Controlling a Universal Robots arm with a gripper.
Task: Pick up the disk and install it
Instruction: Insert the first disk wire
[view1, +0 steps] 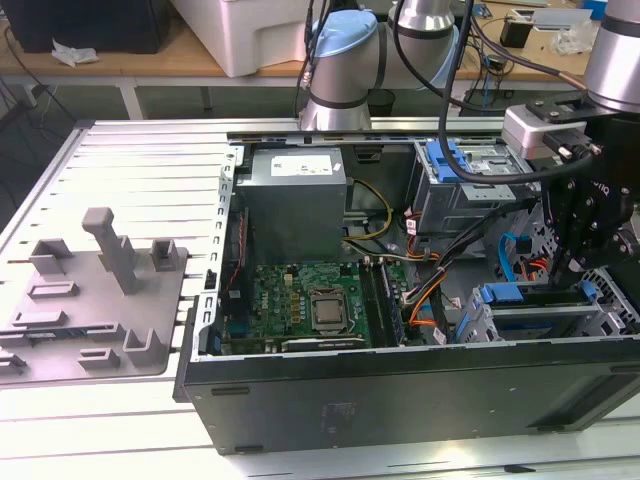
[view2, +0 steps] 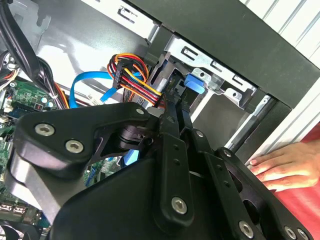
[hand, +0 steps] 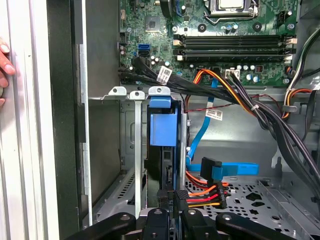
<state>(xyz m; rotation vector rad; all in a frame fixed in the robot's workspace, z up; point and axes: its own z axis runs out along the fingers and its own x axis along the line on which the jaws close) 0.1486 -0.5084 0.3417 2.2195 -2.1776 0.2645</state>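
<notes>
**Open PC case (view1: 400, 400) on the counter (view1: 120, 150), disk (hand: 162, 125) parked edge-on in the drive cage (view1: 480, 325)**

Inside the case you've got the grey power supply (view1: 295, 195), the green motherboard (view1: 300, 300) and, at the exterior view's right, the cage. The disk stands on edge in one of its slots with the blue carrier showing. The hand (hand: 171, 196) has its fingers pinched shut on the disk's near edge. The exterior view takes in the whole case plus a grey fixture plate (view1: 90, 300) beside it. Both wrist views pick up a person's fingers (view2: 280, 165) resting on the counter just outside the case wall.
</notes>
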